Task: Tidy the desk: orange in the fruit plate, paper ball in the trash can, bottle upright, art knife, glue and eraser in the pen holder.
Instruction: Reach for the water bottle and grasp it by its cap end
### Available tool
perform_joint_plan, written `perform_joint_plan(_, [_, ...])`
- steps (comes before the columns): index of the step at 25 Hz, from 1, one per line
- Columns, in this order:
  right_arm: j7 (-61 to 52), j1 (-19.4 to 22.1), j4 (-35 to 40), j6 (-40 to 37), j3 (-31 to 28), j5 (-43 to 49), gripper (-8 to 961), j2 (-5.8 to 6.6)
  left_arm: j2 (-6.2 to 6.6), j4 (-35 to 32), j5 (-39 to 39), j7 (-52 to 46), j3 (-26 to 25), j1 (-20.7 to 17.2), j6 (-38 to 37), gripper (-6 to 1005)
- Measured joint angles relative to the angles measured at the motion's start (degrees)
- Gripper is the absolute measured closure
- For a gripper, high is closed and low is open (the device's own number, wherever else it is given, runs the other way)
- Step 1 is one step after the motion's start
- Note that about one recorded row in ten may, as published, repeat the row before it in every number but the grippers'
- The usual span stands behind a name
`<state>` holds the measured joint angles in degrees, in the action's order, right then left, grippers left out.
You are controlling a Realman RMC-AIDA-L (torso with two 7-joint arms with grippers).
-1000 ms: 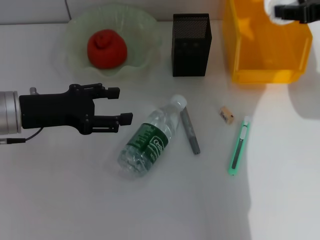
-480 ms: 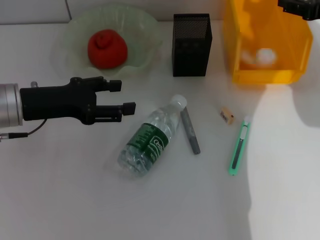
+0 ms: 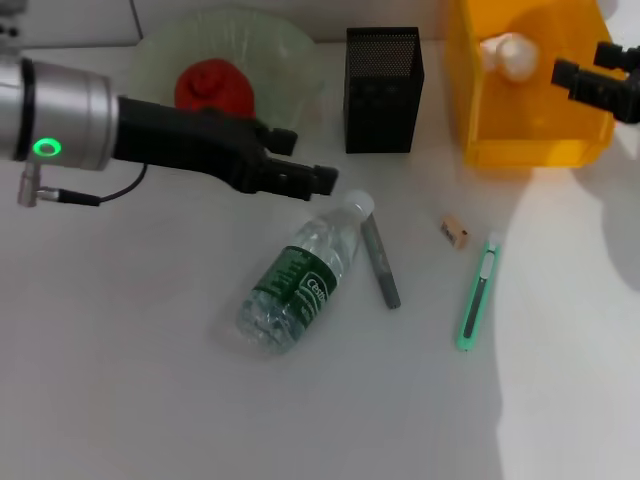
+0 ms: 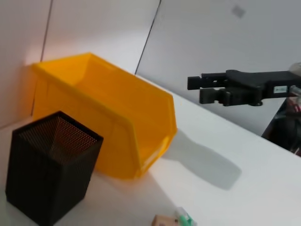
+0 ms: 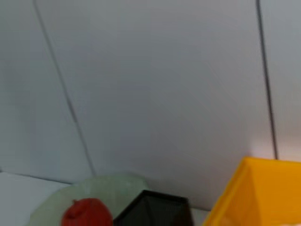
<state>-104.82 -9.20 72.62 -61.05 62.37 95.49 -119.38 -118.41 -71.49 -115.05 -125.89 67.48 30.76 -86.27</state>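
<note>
The clear bottle (image 3: 298, 282) with a green label lies on its side at mid-table. My left gripper (image 3: 303, 158) is open just beyond its white cap, apart from it. A grey glue stick (image 3: 380, 262) lies beside the bottle. The tan eraser (image 3: 454, 231) (image 4: 164, 220) and the green art knife (image 3: 478, 292) lie further right. The orange (image 3: 203, 84) (image 5: 87, 214) sits in the green fruit plate (image 3: 290, 60), partly behind my left arm. The paper ball (image 3: 505, 54) rests in the yellow trash can (image 3: 530, 150). My right gripper (image 3: 588, 66) (image 4: 194, 89) hovers open at its right rim.
The black mesh pen holder (image 3: 383, 90) (image 4: 47, 181) stands between the plate and the yellow trash can (image 4: 117, 127). A white wall runs close behind them.
My left arm swung forward and right, from beside the bottle to just past its cap. The right gripper let the paper ball drop into the trash can.
</note>
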Motion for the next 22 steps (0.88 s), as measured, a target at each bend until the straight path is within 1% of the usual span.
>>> perform_joint_plan(1, [3.2, 1.1, -1.7, -2.8, -0.3, -2.8, 265, -0.01, 0.00, -1.3, -1.1, -2.6, 1.3, 0.4, 0.5, 226])
perform_joint_plan(2, [7.0, 2.0, -3.9, -6.2, -0.9, -5.6, 265, -0.01, -0.07, -3.9, -3.8, -8.0, 4.6, 1.6, 1.4, 226])
perform_joint_plan(3, [10.8, 2.7, -6.3, -9.8, -1.3, -8.1, 265, -0.03, -0.14, -5.2, -5.8, -11.7, 6.5, 2.7, 2.2, 227])
perform_joint_plan(4, [14.8, 3.1, -9.3, -13.5, -1.9, -10.3, 265, -0.02, -0.25, -6.1, -8.1, -15.7, 9.1, 4.2, 3.4, 227])
perform_joint_plan(5, [17.9, 3.2, -12.7, -16.7, -2.8, -11.7, 265, 0.04, -0.27, -6.1, -8.9, -17.4, 10.4, 5.0, 4.2, 228])
perform_joint_plan(7, [25.1, 3.0, -20.6, -24.2, -5.8, -13.3, 265, 0.13, -0.40, -5.2, -11.2, -21.6, 13.8, 7.4, 6.8, 229])
perform_joint_plan(8, [31.4, 1.9, -28.8, -30.2, -9.3, -13.4, 265, 0.27, -0.54, -4.1, -13.0, -23.5, 15.6, 8.8, 8.6, 230])
perform_joint_plan(9, [31.4, 1.9, -28.8, -30.2, -9.3, -13.4, 265, 0.27, -0.59, -3.0, -14.8, -24.8, 16.6, 9.6, 10.1, 230])
perform_joint_plan(11, [37.3, 1.1, -36.9, -34.7, -11.9, -13.3, 265, 0.66, -0.69, -0.2, -18.6, -27.8, 19.1, 11.4, 13.4, 231])
perform_joint_plan(13, [40.4, 1.0, -41.7, -36.2, -12.8, -13.3, 265, 0.97, -0.74, 2.8, -20.8, -30.0, 21.1, 12.7, 16.2, 232])
perform_joint_plan(14, [41.3, 1.0, -43.0, -36.4, -12.9, -13.3, 265, 1.05, -0.74, 2.8, -20.8, -30.0, 21.1, 12.7, 16.2, 233])
perform_joint_plan(15, [41.7, 1.1, -43.7, -36.3, -13.0, -13.3, 265, 1.05, -0.75, 4.4, -21.3, -30.6, 22.1, 13.2, 17.5, 233])
perform_joint_plan(17, [42.1, 1.3, -45.0, -36.1, -13.0, -13.3, 265, 1.00, -0.75, 4.4, -21.3, -30.6, 22.1, 13.2, 17.5, 234])
perform_joint_plan(18, [42.4, 1.4, -46.4, -36.1, -13.1, -13.3, 265, 0.99, -0.76, 6.2, -21.3, -30.7, 23.4, 13.4, 19.4, 235])
perform_joint_plan(20, [42.4, 1.4, -47.0, -36.1, -13.2, -13.3, 265, 0.99, -0.76, 6.2, -21.3, -30.7, 23.4, 13.4, 19.4, 236])
perform_joint_plan(21, [42.4, 1.4, -47.4, -36.1, -13.2, -13.3, 266, 1.00, -0.77, 9.6, -21.2, -31.1, 26.8, 13.6, 24.5, 236])
perform_joint_plan(22, [42.5, 1.4, -47.8, -36.1, -13.2, -13.3, 266, 0.99, -0.77, 9.6, -21.2, -31.1, 26.8, 13.6, 24.5, 237])
